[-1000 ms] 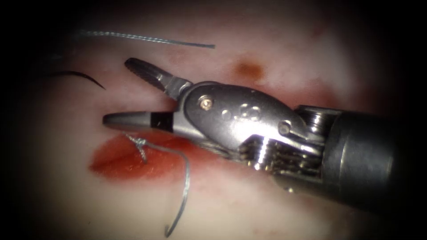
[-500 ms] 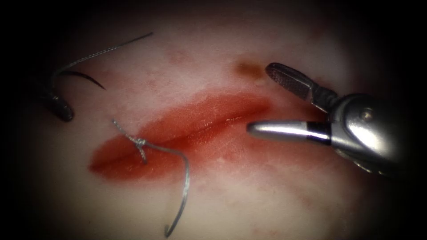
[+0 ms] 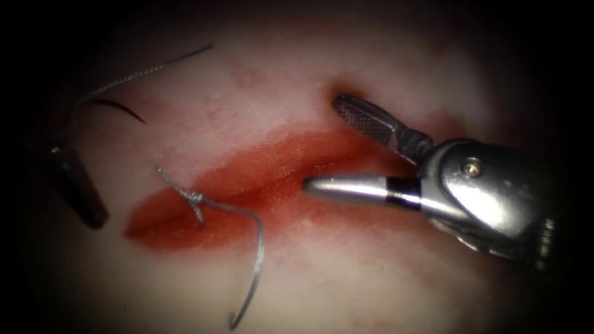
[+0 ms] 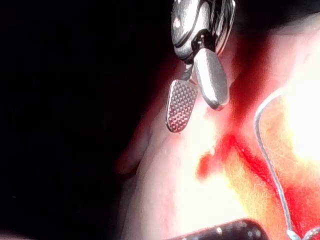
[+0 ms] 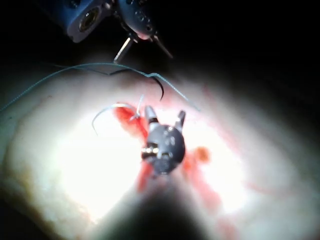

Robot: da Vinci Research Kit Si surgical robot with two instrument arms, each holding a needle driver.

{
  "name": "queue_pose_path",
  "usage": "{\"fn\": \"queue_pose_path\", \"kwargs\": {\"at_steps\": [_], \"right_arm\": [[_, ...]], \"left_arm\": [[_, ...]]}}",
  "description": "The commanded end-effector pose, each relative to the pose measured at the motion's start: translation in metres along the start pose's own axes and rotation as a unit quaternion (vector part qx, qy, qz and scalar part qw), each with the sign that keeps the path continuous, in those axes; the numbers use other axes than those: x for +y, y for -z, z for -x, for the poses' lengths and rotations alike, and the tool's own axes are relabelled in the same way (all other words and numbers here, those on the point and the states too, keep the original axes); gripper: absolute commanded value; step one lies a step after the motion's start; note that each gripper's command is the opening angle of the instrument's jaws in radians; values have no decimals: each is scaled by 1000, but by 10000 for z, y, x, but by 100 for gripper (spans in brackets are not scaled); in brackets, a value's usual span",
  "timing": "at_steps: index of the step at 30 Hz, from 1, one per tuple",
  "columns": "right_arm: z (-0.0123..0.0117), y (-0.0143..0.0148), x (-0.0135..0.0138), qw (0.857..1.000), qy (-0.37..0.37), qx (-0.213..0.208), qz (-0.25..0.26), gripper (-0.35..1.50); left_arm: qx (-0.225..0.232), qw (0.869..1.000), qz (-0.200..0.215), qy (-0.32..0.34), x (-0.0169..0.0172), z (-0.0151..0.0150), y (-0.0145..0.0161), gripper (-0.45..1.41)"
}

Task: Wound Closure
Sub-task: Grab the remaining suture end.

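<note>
Right tool (image 3: 322, 143): my fingers (image 3: 346, 187) are spread wide and hold nothing. The lower one lies along the cut (image 3: 247, 172) and the upper one is angled up over the tissue (image 3: 371, 278) above it

Knot (image 3: 195, 198) sits on the cut, ahead of my lower fingertip and apart from it. A long thread tail (image 3: 257, 260) curves down and away from the knot, and a short end sticks up past it

Needle (image 3: 120, 106) is far beyond my right fingertips, up past the knot on the cut's left side. It looks to be lying on the surface, not in the tissue, and neither tool is on it

Left tool (image 3: 80, 192) is just below the needle, and the main thread (image 3: 142, 74) runs down to it. Its grip I cannot tell

My read: one stitch is tied, and the cut between knot and right fingers is unclosed, so I'm between stitches. The next move calls for a clean grasp on the needle body, or for dealing with that long tail, without dragging on the knot
</note>
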Motion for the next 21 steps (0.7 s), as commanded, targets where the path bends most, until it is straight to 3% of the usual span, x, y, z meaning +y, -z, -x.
{"fn": "queue_pose_path", "kwargs": {"at_steps": [1, 4, 8, 9, 17, 21], "right_arm": [[-5, -15, -4, 1000, -5, 3, -1, 114], [-3, -16, -5, 1000, -12, 4, -1, 118], [-4, -14, -4, 1000, -21, 4, -3, 119], [-4, -12, -3, 1000, -24, 4, -4, 119], [-4, -6, 2, 999, -33, 3, -9, 121], [-5, -3, 4, 999, -33, 3, -14, 121]], "left_arm": [[-5, 1000, 5, -5, 8, 12, 6, 113], [-20, 996, 7, -92, 0, 21, -1, 104], [-50, 978, 28, -200, -10, 31, -21, 96], [-70, 968, 32, -238, -13, 36, -30, 96], [-100, 946, 30, -306, -28, 49, -49, 84], [-108, 944, 21, -312, -34, 52, -49, 78]]}}
